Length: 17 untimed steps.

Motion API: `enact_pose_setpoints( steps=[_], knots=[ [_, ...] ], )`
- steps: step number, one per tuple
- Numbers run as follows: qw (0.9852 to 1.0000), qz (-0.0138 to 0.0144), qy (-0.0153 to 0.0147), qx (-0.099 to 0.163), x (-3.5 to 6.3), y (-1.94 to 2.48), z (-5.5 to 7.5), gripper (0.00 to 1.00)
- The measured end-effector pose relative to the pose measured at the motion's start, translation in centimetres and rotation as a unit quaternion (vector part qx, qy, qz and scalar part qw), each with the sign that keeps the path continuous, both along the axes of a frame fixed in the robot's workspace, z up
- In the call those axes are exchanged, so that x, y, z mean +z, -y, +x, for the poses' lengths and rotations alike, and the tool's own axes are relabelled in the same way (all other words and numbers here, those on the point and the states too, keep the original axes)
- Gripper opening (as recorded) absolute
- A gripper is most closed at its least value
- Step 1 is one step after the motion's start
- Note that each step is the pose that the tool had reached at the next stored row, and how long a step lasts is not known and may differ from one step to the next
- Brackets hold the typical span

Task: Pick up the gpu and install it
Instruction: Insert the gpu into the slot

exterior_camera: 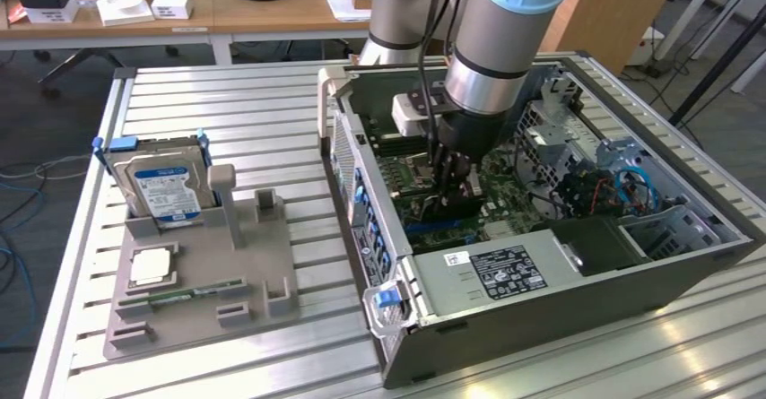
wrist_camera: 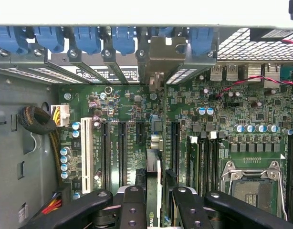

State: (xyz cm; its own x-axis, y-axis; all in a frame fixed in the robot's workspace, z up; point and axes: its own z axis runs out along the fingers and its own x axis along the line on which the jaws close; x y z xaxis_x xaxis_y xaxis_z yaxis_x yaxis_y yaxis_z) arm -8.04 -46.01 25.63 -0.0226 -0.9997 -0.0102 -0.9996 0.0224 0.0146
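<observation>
Gripper (wrist_camera: 154, 205) is inside the open computer case (exterior_camera: 575, 282), fingers (wrist_camera: 132, 205) clamped on either side of the gpu (wrist_camera: 154, 164). Card is held edge-on, upright over the motherboard (wrist_camera: 122, 105) and in line with an expansion slot. Its metal bracket (wrist_camera: 163, 52) sits at the case's rear wall among the blue latches (wrist_camera: 84, 38). Cannot tell whether the card's edge is seated. Outside the case, a hard drive (exterior_camera: 165, 193) and a memory stick (exterior_camera: 197, 293) rest in the grey fixture (exterior_camera: 251, 255).
</observation>
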Motion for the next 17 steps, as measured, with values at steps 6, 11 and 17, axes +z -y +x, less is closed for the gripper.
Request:
enact_pose_setpoints(
  steps=[6, 11, 17],
  knots=[
    [1.0000, 0.0001, 0.0000, 0.000, -0.01, -0.06, 0.00, 0.26],
    [1.0000, 0.0000, 0.0000, 0.000, -0.01, -0.07, -0.01, 0.26],
    [1.0000, 0.0000, 0.0001, -0.002, -0.01, -0.07, -0.11, 0.26]
  ],
)
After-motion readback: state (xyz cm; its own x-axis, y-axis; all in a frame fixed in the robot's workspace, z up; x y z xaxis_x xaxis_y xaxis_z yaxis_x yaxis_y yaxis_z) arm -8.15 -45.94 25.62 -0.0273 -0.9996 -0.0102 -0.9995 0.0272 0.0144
